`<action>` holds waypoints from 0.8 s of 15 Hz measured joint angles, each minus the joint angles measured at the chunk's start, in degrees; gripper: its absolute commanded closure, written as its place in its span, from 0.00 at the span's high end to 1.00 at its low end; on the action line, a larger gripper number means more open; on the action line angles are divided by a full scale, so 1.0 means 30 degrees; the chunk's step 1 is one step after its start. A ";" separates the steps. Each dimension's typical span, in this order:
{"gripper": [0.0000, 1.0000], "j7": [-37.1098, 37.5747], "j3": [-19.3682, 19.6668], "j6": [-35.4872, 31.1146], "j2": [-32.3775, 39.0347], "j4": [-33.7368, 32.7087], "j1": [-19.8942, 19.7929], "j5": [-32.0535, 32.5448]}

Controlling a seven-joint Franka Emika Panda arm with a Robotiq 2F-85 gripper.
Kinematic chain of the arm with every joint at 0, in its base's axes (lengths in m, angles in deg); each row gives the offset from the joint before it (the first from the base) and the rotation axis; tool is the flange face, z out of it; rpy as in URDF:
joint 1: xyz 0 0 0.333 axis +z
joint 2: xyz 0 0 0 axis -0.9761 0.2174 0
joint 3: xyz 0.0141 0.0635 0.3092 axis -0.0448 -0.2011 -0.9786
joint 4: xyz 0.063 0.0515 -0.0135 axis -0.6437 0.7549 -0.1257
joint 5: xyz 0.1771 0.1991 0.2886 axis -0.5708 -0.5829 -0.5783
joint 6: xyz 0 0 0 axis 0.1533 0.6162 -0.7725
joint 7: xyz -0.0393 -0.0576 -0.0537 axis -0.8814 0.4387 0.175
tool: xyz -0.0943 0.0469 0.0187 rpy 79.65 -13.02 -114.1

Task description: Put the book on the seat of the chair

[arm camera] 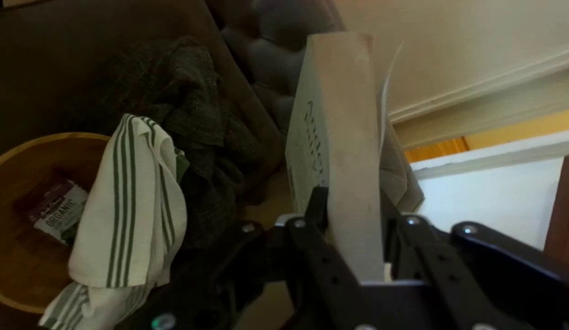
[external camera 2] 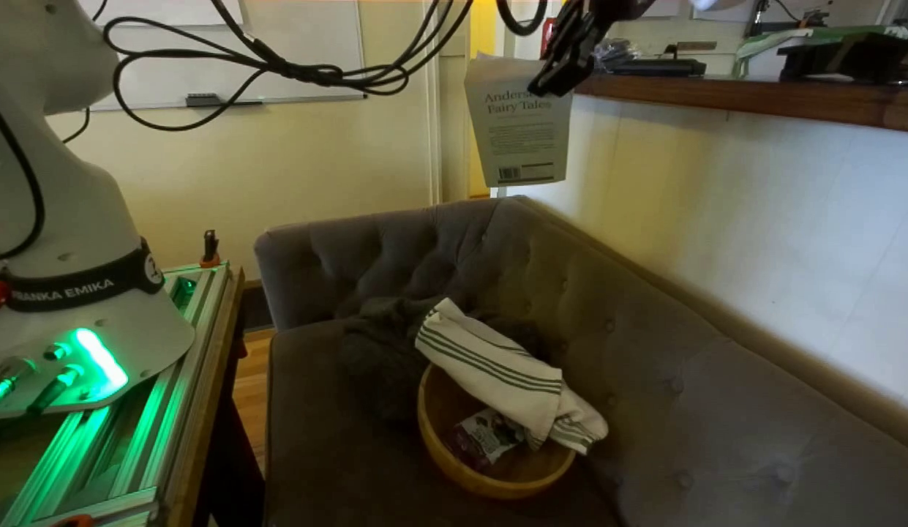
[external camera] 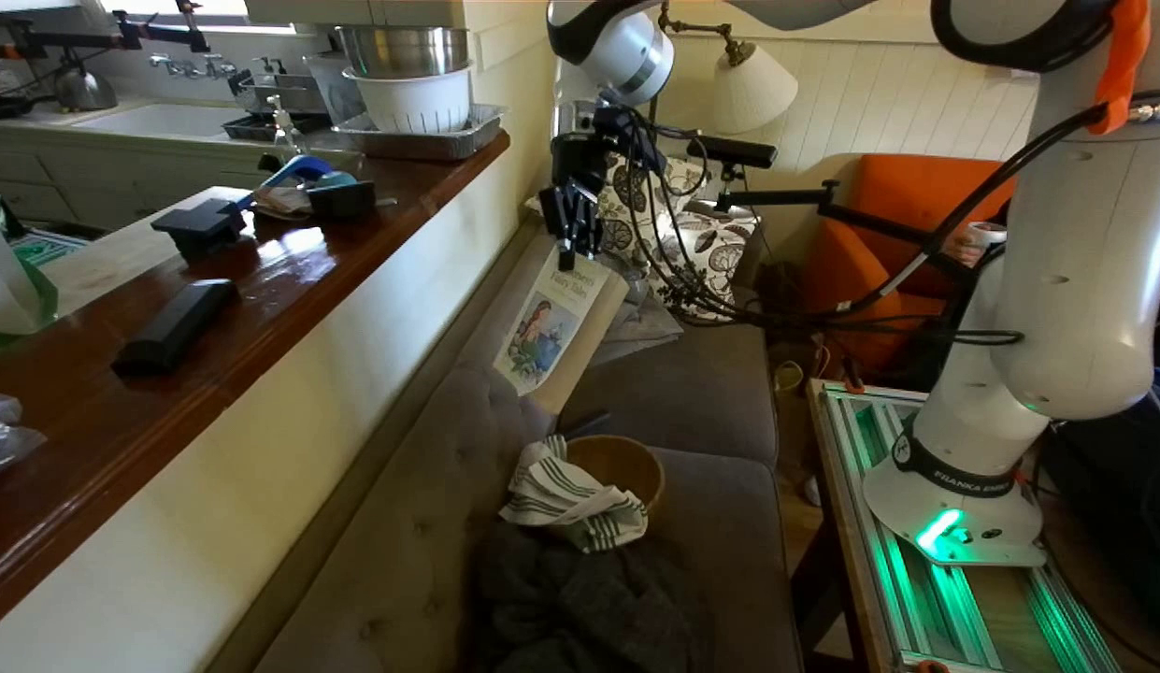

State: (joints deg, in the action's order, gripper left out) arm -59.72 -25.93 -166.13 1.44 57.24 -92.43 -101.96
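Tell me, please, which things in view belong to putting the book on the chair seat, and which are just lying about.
For the job:
book, gripped by the pincer
grey sofa or orange armchair (unclear which is meant)

Just lying about:
wooden bowl
packet inside it
striped towel
dark blanket
patterned cushions

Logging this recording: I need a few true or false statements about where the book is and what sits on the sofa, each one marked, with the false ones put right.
1. The gripper holds the book. True.
2. A bowl stands on the sofa. True.
3. The book rests on the sofa. False: it is held up in the air.
4. A striped towel is draped over the bowl's rim. True.
5. Apart from the towel, the bowl is empty. False: a packet lies inside.
6. The book's cover carries no writing. False: "Fairy Tales" can be read on it in both exterior views.
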 measured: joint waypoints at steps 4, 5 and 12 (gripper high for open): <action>0.07 -0.1495 -0.1927 -0.0981 0.0435 0.0587 0.1940 0.0166; 0.07 -0.1714 -0.2385 -0.1289 0.0522 0.0702 0.2467 0.0395; 0.07 -0.2074 -0.4885 -0.5441 0.1742 0.0551 0.5528 0.3490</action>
State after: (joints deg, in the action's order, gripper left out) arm -65.94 -40.58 -182.45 6.66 58.90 -75.84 -91.50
